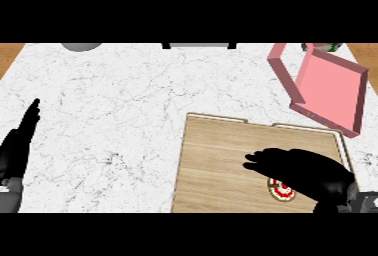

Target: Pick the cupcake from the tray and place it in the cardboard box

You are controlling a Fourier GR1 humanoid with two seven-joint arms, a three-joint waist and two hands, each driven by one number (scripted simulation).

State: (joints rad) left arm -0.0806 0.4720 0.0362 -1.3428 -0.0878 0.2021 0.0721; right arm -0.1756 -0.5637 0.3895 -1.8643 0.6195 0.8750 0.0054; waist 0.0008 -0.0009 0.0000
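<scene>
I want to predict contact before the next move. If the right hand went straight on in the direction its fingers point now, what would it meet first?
The right hand points left across the wooden tray, above the cupcake. Going straight on, it would likely pass over bare tray, then the tray's left rim and the marble counter. Its height is unclear.

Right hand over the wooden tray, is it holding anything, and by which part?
Cannot be told. The right hand arches over the cupcake on the tray, hiding any contact. The left hand holds nothing.

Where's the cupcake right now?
In the head view the cupcake sits on the wooden tray at lower right, partly hidden under the right robot hand. The pink box lies beyond the tray.
</scene>
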